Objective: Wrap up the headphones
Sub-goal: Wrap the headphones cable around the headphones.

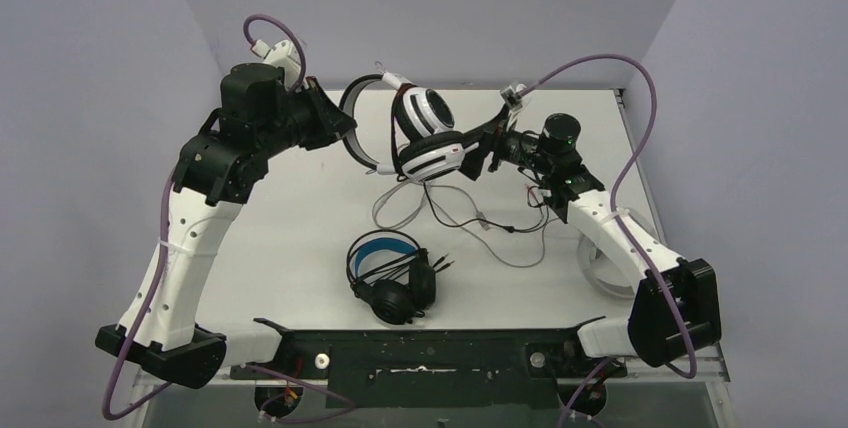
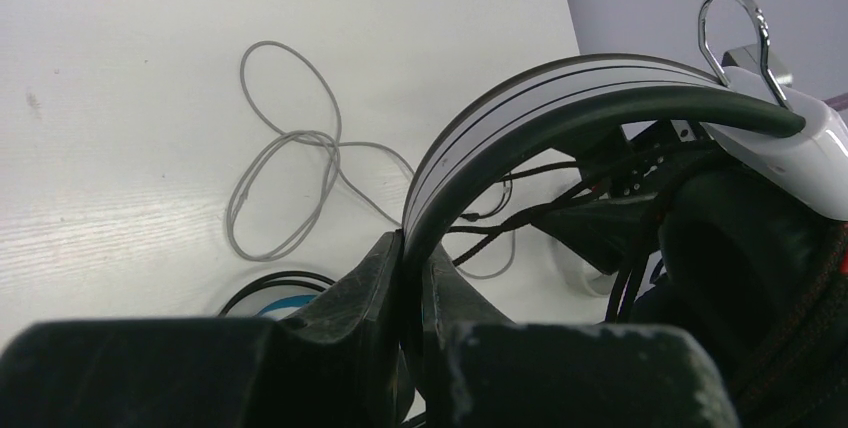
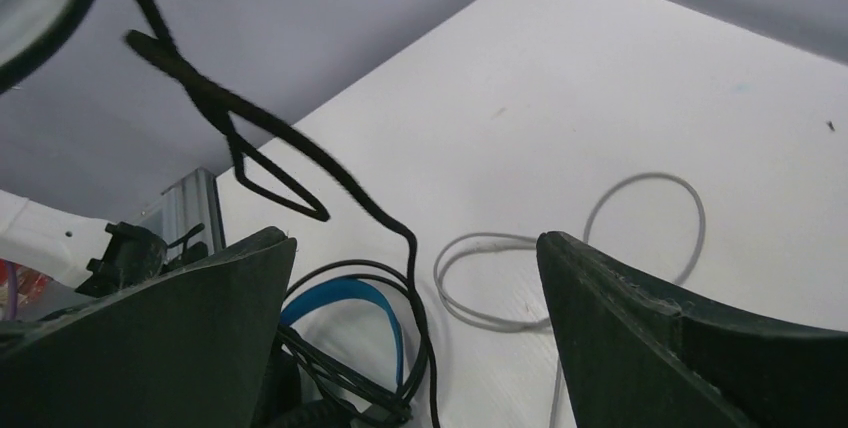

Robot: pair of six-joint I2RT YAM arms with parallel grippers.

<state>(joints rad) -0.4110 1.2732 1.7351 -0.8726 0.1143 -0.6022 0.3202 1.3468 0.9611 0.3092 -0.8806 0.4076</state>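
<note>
My left claw (image 2: 412, 248) is closing tightly on the headband of the white headset (image 1: 425, 128) and is holding it above the table (image 1: 300, 218). My right claw (image 3: 415, 238) is standing wide open beside its ear cups, gripping nothing. A dark cable (image 3: 250, 118) is hanging before it. The black headset (image 1: 392, 273) is lying on the table.

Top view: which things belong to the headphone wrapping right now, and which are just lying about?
In hand: striped white headset, clamped at its headband by the left gripper; open right gripper; loose dark cable.
Lying about, awaiting their turn: black headset with blue band; second white headset behind the right arm.
</note>
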